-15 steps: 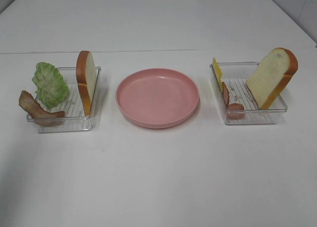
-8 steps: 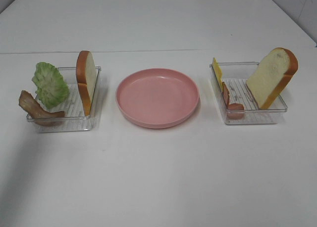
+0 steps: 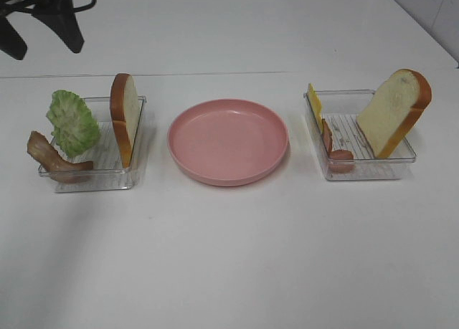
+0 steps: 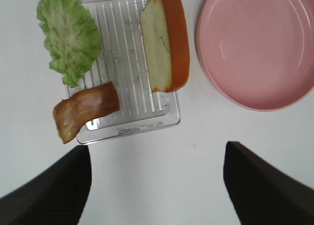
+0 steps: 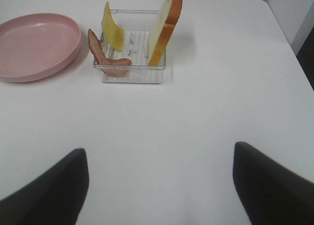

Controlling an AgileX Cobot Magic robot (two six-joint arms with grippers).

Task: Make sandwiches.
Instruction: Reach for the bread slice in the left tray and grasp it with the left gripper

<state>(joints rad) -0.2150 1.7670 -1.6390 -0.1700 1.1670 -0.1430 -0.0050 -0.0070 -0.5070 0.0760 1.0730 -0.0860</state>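
Observation:
The sandwich parts lie apart in two clear trays. The left tray (image 3: 100, 177) holds a green lettuce leaf (image 3: 72, 121), a brown bacon strip (image 3: 50, 157) and a bread slice on edge (image 3: 125, 117). The right tray (image 3: 366, 171) holds yellow cheese (image 3: 314, 103), a bacon strip (image 3: 333, 150) and a leaning bread slice (image 3: 394, 112). My left gripper (image 3: 43, 39) is open, high above the table's far left. In the left wrist view it (image 4: 157, 186) hangs over the left tray (image 4: 132, 129). My right gripper (image 5: 159, 186) is open and empty, well short of the right tray (image 5: 132, 75).
A pink round plate (image 3: 228, 140) sits between the trays, with nothing on it; it also shows in the left wrist view (image 4: 255, 43) and the right wrist view (image 5: 34, 46). The white table's right edge (image 5: 294, 53) runs near the right tray.
My left gripper has come into the exterior high view at the top left. The food, trays and plate have not moved.

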